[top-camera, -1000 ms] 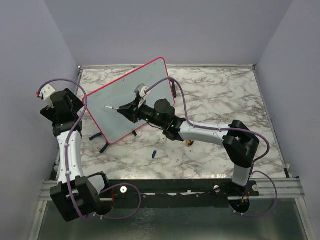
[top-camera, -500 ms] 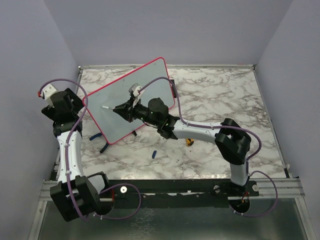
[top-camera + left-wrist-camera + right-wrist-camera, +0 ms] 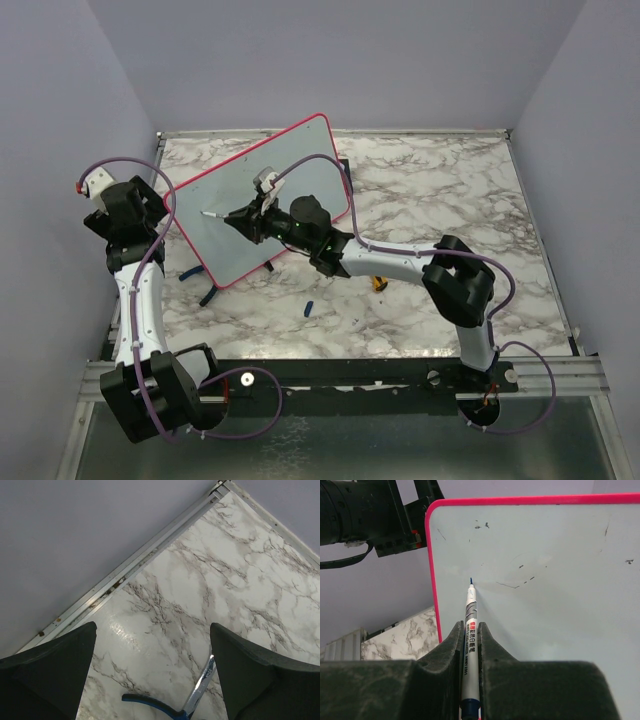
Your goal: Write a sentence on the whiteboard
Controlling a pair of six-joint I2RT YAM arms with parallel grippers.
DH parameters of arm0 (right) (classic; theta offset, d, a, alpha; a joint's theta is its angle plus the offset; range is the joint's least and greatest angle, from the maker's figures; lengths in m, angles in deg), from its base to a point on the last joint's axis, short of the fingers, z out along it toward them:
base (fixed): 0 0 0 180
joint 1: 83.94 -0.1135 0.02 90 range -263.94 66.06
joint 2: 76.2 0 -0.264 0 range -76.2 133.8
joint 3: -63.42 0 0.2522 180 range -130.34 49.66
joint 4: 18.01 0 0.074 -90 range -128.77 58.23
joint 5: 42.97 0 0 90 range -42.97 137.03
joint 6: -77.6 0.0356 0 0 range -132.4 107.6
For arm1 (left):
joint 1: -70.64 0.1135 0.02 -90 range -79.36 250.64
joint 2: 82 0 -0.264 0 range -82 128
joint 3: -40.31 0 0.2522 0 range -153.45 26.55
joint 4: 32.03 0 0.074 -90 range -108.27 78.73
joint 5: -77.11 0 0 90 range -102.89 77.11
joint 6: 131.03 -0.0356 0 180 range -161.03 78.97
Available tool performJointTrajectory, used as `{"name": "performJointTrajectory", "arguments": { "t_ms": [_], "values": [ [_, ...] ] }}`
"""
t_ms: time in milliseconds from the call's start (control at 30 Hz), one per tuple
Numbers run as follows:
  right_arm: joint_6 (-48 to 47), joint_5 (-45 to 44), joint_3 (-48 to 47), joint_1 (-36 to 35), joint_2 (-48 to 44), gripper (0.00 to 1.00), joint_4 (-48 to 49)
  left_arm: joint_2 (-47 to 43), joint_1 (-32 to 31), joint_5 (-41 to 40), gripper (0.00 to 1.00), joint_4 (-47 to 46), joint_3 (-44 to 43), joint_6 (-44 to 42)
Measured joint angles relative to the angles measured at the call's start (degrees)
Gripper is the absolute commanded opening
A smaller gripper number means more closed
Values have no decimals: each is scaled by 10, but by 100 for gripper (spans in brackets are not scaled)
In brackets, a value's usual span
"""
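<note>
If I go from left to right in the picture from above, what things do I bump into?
left arm → marker → right gripper → blue bit → orange bit → right arm's elbow. The whiteboard spans several of these, so it has no single place.

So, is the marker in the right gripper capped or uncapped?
Uncapped. In the right wrist view the marker shows a bare blue tip pointing at the whiteboard; the right gripper is shut around its barrel.
</note>
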Motion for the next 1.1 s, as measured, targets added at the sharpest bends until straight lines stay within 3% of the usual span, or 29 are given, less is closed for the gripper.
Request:
{"name": "performJointTrajectory", "arguments": {
  "t_ms": [900, 1100],
  "values": [
    [1, -18, 19, -4, 0, 1, 5, 0, 0, 8, 95, -1, 4, -1],
    [-1, -18, 69, -7, -22, 1, 21, 0, 0, 9, 95, -1, 4, -1]
  ]
}}
